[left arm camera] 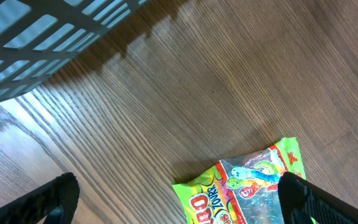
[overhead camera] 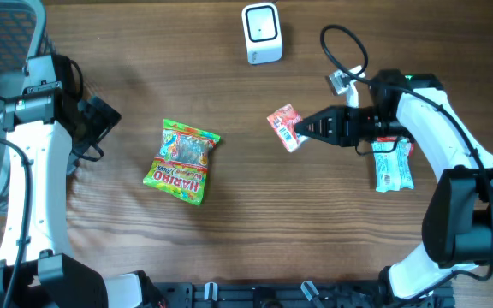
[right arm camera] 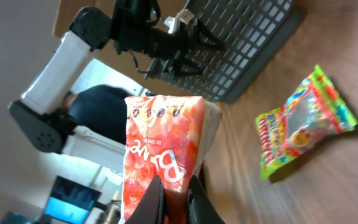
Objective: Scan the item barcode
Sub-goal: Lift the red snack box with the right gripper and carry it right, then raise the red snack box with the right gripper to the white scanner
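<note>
Red snack packet [overhead camera: 285,127] hangs pinched between the right gripper's [overhead camera: 308,128] tight fingers, just right of table centre. White scanner [overhead camera: 262,33] sits at twelve o'clock, well apart, so pickup looks done and presenting the barcode remains. Left gripper [overhead camera: 103,120], fingers spread, sits at nine.

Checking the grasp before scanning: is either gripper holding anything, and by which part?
The right gripper pinches the red packet by one end. The left gripper is open and holds nothing.
</note>
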Controlling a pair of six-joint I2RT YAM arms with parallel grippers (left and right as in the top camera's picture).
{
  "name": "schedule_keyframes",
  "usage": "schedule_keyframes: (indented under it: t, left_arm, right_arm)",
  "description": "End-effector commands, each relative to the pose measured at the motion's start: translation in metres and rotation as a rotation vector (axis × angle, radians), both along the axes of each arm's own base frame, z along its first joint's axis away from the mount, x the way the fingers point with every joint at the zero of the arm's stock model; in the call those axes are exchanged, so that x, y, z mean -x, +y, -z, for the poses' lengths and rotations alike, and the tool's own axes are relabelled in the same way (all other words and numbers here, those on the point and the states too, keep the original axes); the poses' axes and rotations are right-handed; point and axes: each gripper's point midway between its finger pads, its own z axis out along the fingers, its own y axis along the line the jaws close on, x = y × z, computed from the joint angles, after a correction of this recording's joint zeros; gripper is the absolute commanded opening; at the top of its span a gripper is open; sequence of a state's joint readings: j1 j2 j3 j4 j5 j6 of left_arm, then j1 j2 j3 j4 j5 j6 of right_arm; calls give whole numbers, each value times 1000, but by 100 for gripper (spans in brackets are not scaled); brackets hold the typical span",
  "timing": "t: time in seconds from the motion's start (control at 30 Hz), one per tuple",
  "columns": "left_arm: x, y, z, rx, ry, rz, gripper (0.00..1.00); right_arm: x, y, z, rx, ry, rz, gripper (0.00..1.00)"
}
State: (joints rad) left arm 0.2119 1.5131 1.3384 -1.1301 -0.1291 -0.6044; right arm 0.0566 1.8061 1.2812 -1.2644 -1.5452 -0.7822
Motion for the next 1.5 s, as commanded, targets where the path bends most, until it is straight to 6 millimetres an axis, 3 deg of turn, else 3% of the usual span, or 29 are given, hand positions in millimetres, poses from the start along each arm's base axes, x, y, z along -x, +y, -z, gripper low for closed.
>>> schedule_keyframes:
  t: [0.0, 0.1, 0.27, 0.33, 0.43, 0.63, 0.8, 1.03, 1.17, 1.3, 1.47]
  left_arm:
    - [0, 1, 2, 8, 3, -17, 100]
    - [0, 1, 2, 8, 3, -17, 100]
    - [0, 1, 2, 8, 3, -17, 100]
    - [0, 1, 2, 8, 3, -17, 100]
    - [0, 1, 2, 8, 3, -17, 100]
    - [0, 1, 2, 8, 3, -17, 100]
    - [0, 1, 2, 8, 3, -17, 100]
    - [0, 1, 2, 8, 3, -17, 100]
    - [0, 1, 2, 8, 3, -17, 100]
    - [0, 1, 2, 8, 3, -17, 99]
    - [0, 1, 2, 8, 3, -17, 100]
  right_arm:
    - [-10, 1, 10, 95, 36, 2, 5]
    - [-30, -3, 37, 243, 133, 64, 5]
    - [-78, -28, 111, 699, 280, 391, 4]
    - [-87, -32, 124, 822, 239, 468, 4]
    - [-94, -27, 126, 904, 180, 506, 5]
    - [-106, -38, 90, 1025, 155, 579, 4]
    - [-119, -54, 31, 1152, 66, 679, 4]
    - [-133, -79, -64, 1347, -184, 950, 4]
    - [-145, -66, -105, 1361, -387, 1035, 4]
    - [-154, -47, -119, 1373, -506, 1088, 4]
    - [-175, -10, -99, 1383, -594, 1033, 4]
